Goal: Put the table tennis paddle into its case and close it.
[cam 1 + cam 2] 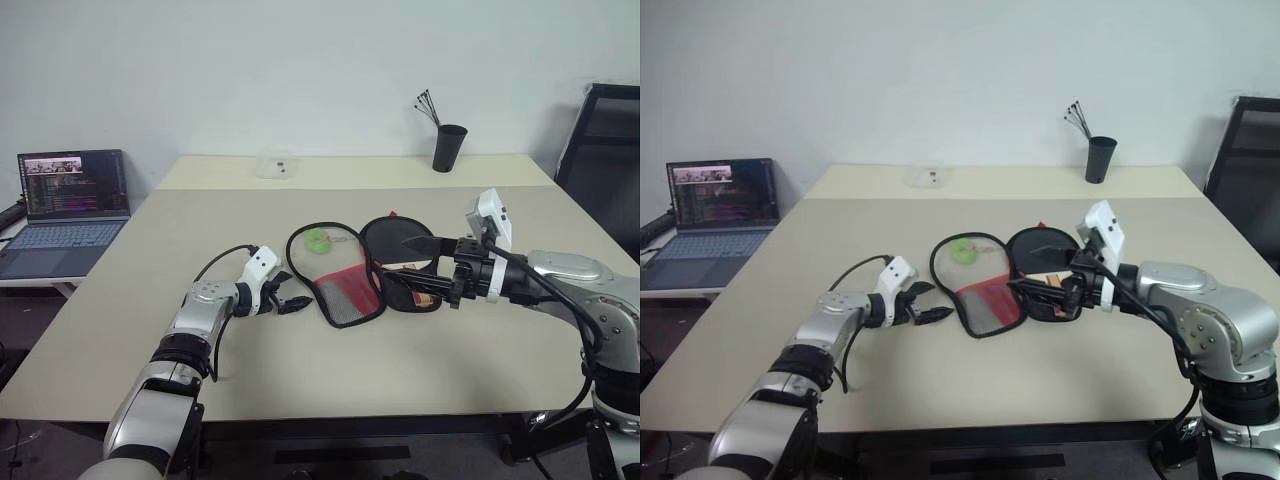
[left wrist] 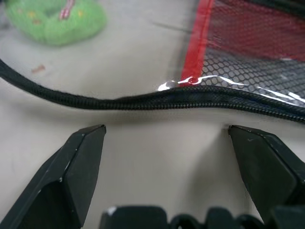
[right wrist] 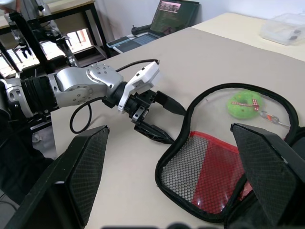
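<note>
Left gripper point(image 1: 290, 302), spread, is held beside the case's point(image 1: 340, 285) zipper; its red trim and mesh are detailed in the wrist view. Right gripper point(image 1: 1045, 290) is spread over the table tennis paddle point(image 1: 400, 243).

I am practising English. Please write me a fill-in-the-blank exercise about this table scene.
1. The case lies unzipped and ____ on the table.
2. The left gripper's fingers are ____, holding nothing.
3. The tag inside the case is ____ in colour.
4. A ____ stands on the side desk, its screen lit.

Missing words: open; open; green; laptop
</note>
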Action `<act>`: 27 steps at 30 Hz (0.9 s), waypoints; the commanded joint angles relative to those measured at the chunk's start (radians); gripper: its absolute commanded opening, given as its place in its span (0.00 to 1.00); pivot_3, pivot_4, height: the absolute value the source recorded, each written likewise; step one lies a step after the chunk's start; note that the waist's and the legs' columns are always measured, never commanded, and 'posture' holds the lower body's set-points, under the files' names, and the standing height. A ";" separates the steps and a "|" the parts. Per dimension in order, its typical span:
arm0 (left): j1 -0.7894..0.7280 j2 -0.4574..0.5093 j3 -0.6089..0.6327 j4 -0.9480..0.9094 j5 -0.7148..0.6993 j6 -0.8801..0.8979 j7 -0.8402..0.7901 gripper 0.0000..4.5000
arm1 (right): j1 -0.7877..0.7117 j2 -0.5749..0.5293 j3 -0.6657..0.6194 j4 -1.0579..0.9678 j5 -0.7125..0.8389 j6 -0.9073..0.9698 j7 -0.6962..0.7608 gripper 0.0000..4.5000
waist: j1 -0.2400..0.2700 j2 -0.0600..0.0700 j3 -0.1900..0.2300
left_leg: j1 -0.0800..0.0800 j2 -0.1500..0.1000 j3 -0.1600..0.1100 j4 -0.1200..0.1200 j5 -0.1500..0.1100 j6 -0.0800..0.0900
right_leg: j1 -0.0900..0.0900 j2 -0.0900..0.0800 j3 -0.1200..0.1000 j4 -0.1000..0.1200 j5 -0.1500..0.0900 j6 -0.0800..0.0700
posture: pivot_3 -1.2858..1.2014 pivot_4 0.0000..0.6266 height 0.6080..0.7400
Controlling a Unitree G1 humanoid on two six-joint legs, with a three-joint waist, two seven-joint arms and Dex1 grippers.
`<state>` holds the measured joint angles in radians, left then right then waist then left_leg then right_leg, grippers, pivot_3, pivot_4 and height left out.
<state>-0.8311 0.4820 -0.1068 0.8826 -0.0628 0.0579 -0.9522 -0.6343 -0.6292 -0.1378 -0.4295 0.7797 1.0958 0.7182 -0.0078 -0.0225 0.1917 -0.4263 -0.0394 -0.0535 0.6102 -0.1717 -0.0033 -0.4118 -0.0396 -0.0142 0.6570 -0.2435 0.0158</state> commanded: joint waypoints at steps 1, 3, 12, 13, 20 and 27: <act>-0.045 0.011 0.027 0.037 0.004 -0.035 0.001 1.00 | 0.009 -0.014 -0.033 -0.033 0.028 -0.021 -0.009 1.00 | 0.000 0.000 0.000 | 0.000 0.000 0.000 0.000 0.000 0.000 | 0.000 0.000 0.000 0.000 0.000 0.000 | 0.52 0.24 1.00; -0.051 0.012 0.033 0.053 0.006 -0.045 0.008 0.96 | 0.016 -0.015 -0.030 -0.035 0.030 -0.024 -0.013 1.00 | 0.000 0.000 0.000 | 0.000 0.000 0.000 0.000 0.000 0.000 | 0.000 0.000 0.000 0.000 0.000 0.000 | 0.52 0.24 1.00; -0.069 -0.033 0.044 0.105 0.007 -0.023 0.024 0.30 | 0.011 -0.021 -0.004 -0.020 0.026 -0.046 -0.018 1.00 | 0.004 0.000 0.000 | 0.000 0.000 0.000 0.000 0.000 0.000 | 0.000 0.000 0.000 0.000 0.000 0.000 | 0.52 0.24 1.00; -0.074 -0.039 0.044 0.114 0.009 -0.023 0.027 0.22 | 0.011 -0.022 -0.002 -0.019 0.025 -0.048 -0.018 1.00 | 0.005 0.000 0.000 | 0.000 0.000 0.000 0.000 0.000 0.000 | 0.000 0.000 0.000 0.000 0.000 0.000 | 0.52 0.24 1.00; -0.158 -0.103 0.035 0.236 0.045 -0.056 0.075 0.01 | 0.008 -0.022 0.010 -0.012 0.018 -0.060 -0.024 1.00 | 0.007 -0.001 0.000 | 0.000 -0.001 -0.001 0.002 0.000 0.000 | 0.001 0.000 -0.001 0.001 0.000 0.001 | 0.52 0.24 1.00; -0.275 -0.158 0.044 0.285 0.056 -0.116 0.074 0.01 | 0.036 -0.052 -0.010 -0.029 0.021 -0.055 -0.032 1.00 | 0.010 -0.006 0.003 | -0.001 -0.001 -0.001 0.003 0.000 0.000 | 0.001 0.000 -0.001 0.000 0.001 0.002 | 0.52 0.24 1.00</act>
<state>-1.0478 0.3243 -0.0731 1.1810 -0.0125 -0.0188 -0.8728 -0.6020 -0.6597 -0.1237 -0.4283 0.7983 1.0560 0.6890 0.0021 -0.0282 0.1944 -0.4278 -0.0405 -0.0547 0.6136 -0.1716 -0.0033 -0.4105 -0.0397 -0.0157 0.6570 -0.2422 0.0183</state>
